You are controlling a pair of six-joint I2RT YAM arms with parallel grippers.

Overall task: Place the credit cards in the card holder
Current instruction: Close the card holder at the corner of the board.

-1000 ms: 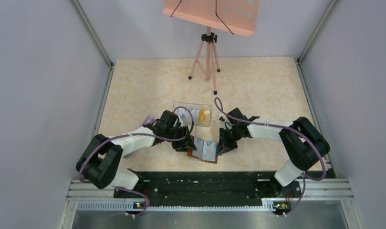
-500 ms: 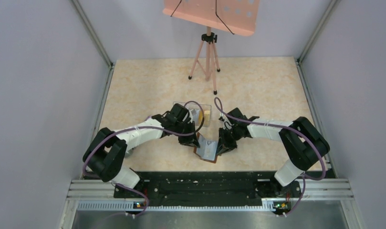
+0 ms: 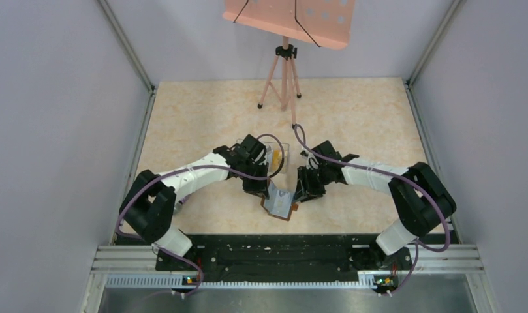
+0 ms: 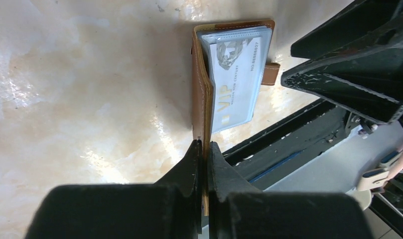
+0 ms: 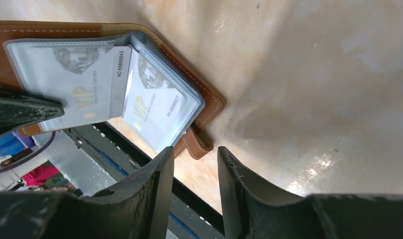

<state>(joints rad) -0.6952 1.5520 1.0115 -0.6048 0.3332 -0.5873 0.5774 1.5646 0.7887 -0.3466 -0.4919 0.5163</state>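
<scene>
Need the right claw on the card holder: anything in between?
Nothing visible. The open right claw sits just off the snap tab of the card holder, bare table between. The left claw pinches the opposite cover edge, out of the way.

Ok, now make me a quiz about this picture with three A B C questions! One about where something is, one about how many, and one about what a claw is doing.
1. Where is the wallet?
A. Under the tripod.
B. Between the left claw and the right claw.
C. Inside the clear box.

2. How many cards show in the wallet's clear pockets?
A. None.
B. Two.
C. Five.

3. What is the left claw doing?
A. Wide open, holding nothing.
B. Gripping the tripod.
C. Shut on the wallet's brown cover.

Answers:
1 B, the top view shows it lying between both claws.
2 B, the right wrist view shows two VIP cards side by side.
3 C, the left wrist view shows it pinching the cover's edge.
</scene>
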